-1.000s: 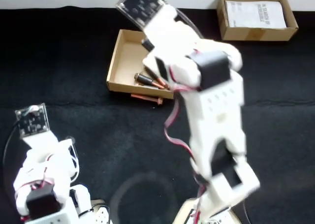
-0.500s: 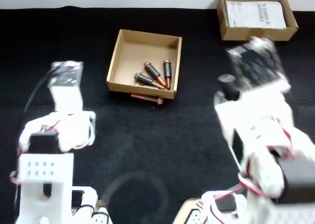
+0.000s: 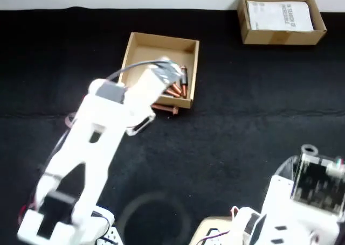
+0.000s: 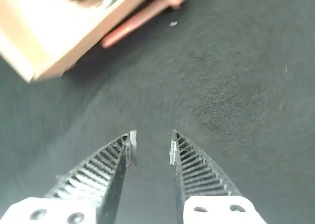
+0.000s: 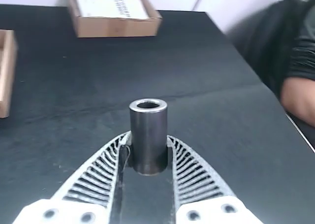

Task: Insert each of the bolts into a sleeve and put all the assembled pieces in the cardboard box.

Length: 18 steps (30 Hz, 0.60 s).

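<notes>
Dark metal for the sleeve, smooth, with a soft dull sheen. Pale moulded plastic, matt and ribbed like a lattice, for the fingers of the right gripper and of the left gripper. Coppery metal for the loose bolt, smooth and a little shiny. Brown matt cardboard for the cardboard box. Black cloth over the table, matt, slightly fuzzy like felt. White matt plastic for the arm shells. Smooth white paper sheet in the second box, also of cardboard.
</notes>
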{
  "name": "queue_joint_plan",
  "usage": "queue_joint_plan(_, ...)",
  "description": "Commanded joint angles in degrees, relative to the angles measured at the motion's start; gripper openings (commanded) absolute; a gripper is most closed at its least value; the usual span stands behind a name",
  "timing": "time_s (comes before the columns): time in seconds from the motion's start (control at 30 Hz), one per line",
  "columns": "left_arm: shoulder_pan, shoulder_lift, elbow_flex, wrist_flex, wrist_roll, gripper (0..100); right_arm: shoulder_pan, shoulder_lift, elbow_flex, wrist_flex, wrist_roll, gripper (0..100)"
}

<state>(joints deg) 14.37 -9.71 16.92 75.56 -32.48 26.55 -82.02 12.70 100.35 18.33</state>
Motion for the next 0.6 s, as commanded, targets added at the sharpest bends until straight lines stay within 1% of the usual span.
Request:
queue_joint_plan(0.0, 2.59, 8.04, -7.16, -0.79, -12.75, 13, 2.59, -8.57, 6.46, -0.75, 1.93, 0.7)
queue_joint_plan(0.1, 3.47, 15.60, -12.26, -0.79, -20.48, 13, 2.68, -15.52, 12.18, -0.75, 5.19, 0.7)
queue_joint_plan(0.17, 3.74, 20.62, -16.57, -0.79, -24.09, 13, 2.77, -19.47, 15.78, -0.75, 6.51, 0.7)
queue_joint_plan(0.23, 3.74, 25.45, -20.88, -0.79, -27.16, 13, 4.35, -22.37, 19.03, -0.75, 8.79, 0.7)
queue_joint_plan(0.3, 3.65, 30.02, -24.92, -0.53, -31.21, 13, 6.46, -23.25, 21.58, -1.36, 10.90, 0.7)
queue_joint_plan(0.4, 3.47, 36.97, -31.25, -0.79, -37.54, 13, 9.19, -22.64, 23.96, -4.53, 11.87, 0.7)
queue_joint_plan(0.47, 3.38, 41.71, -35.82, -0.79, -39.74, 13, 10.07, -22.64, 24.92, -6.29, 11.87, 0.7)
queue_joint_plan(0.57, 3.38, 48.22, -43.74, -0.79, -40.26, 13, 10.33, -22.64, 26.42, -7.60, 11.87, 0.7)
